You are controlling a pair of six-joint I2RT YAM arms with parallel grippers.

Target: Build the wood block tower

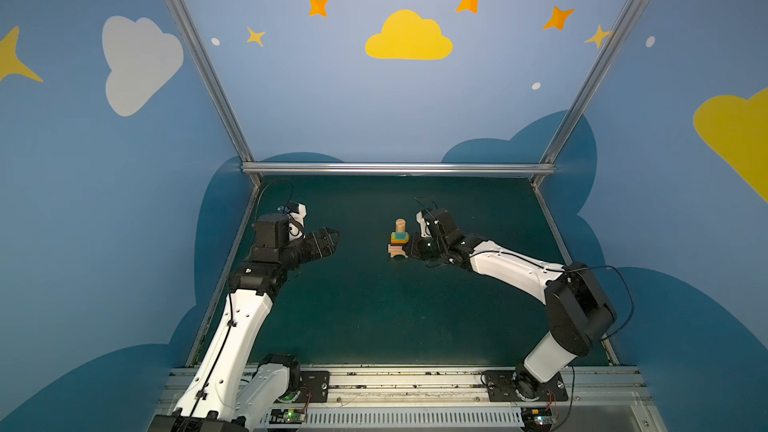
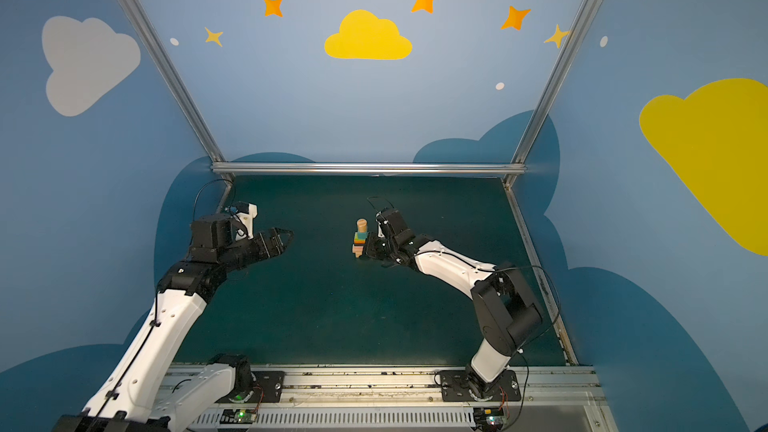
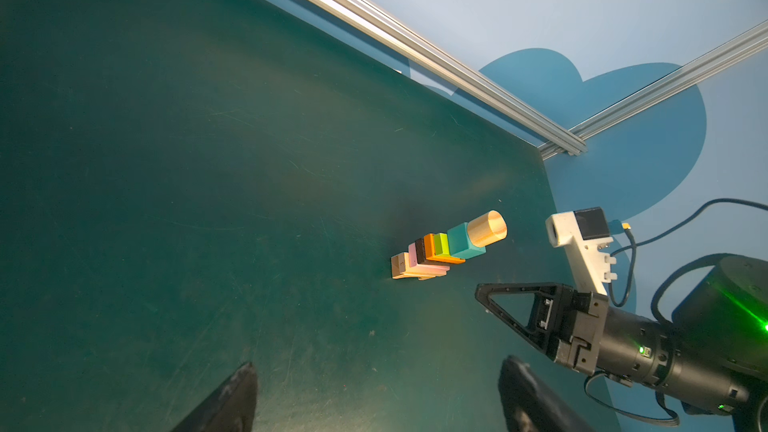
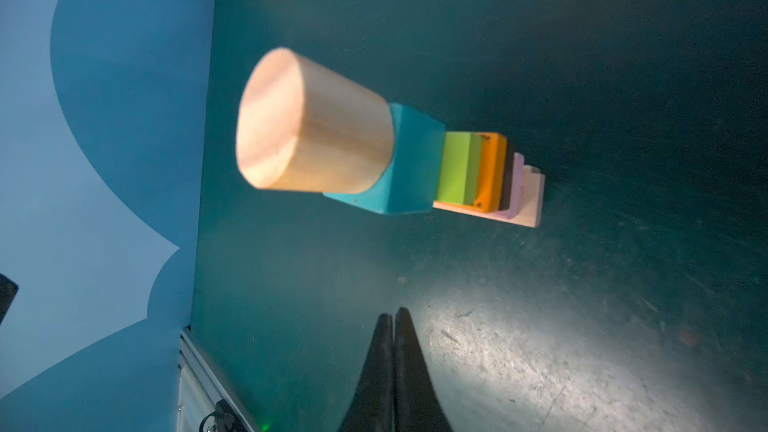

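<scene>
A block tower (image 1: 399, 238) stands upright near the middle of a dark green table (image 1: 374, 309), with a tan arch (image 1: 397, 252) at the bottom and a tan cylinder (image 1: 400, 224) on top. The right claw (image 1: 409, 252), pressed closed and empty, sits just beside the tower's base. The left claw (image 1: 334, 238), spread wide and empty, hovers well apart from the tower.

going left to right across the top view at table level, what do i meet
left tool, open → wood block tower → right tool, shut, close by the tower's base
</scene>
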